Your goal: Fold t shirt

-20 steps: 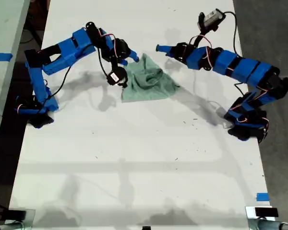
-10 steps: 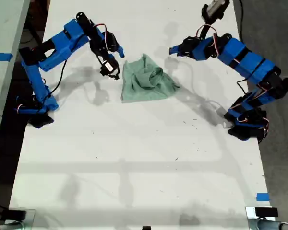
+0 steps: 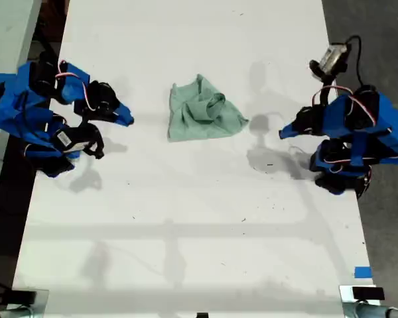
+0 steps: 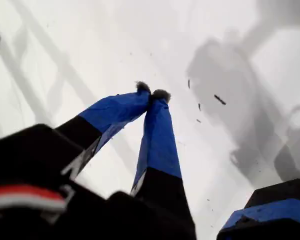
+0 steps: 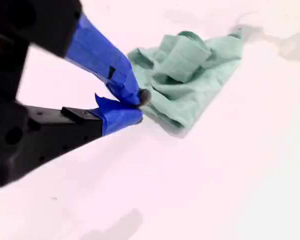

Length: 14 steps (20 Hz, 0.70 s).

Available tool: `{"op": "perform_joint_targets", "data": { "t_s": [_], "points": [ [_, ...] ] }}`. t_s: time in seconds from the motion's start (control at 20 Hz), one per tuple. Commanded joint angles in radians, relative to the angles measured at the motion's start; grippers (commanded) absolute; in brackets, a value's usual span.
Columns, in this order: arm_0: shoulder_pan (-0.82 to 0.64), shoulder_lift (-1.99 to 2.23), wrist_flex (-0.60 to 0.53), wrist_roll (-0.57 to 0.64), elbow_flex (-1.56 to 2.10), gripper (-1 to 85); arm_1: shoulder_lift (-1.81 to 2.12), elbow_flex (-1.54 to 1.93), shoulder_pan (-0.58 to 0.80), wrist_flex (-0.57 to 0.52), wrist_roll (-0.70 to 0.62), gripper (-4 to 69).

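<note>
- Near half of the white table (image 3: 186,252) lay bare.
- My first gripper (image 3: 283,132), exterior view's right, and my second gripper (image 3: 127,120), left: both clenched, empty.
- The t shirt (image 3: 202,111) sat bunched between them, untouched, farther up.

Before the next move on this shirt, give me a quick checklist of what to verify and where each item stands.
1. Shirt free of both pincers: ok.
2. My first pincer empty: ok, shut on nothing.
3. My second pincer empty: ok, shut, short of the shirt.
4. Shirt folded flat: not ok, bunched and wrinkled.
5. Table around the shirt free of other things: ok.
</note>
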Motion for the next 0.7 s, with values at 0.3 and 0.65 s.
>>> {"op": "perform_joint_targets", "data": {
  "t_s": [0.3,0.65],
  "points": [
    [0.202,1.002,-0.351,-0.268,1.045,-0.1,0.626,0.847,-0.397,-0.213,0.287,2.1],
    [0.216,1.037,-0.374,-0.212,1.167,-0.1,0.627,0.867,-0.425,-0.209,0.272,10.9]
  ]
}}
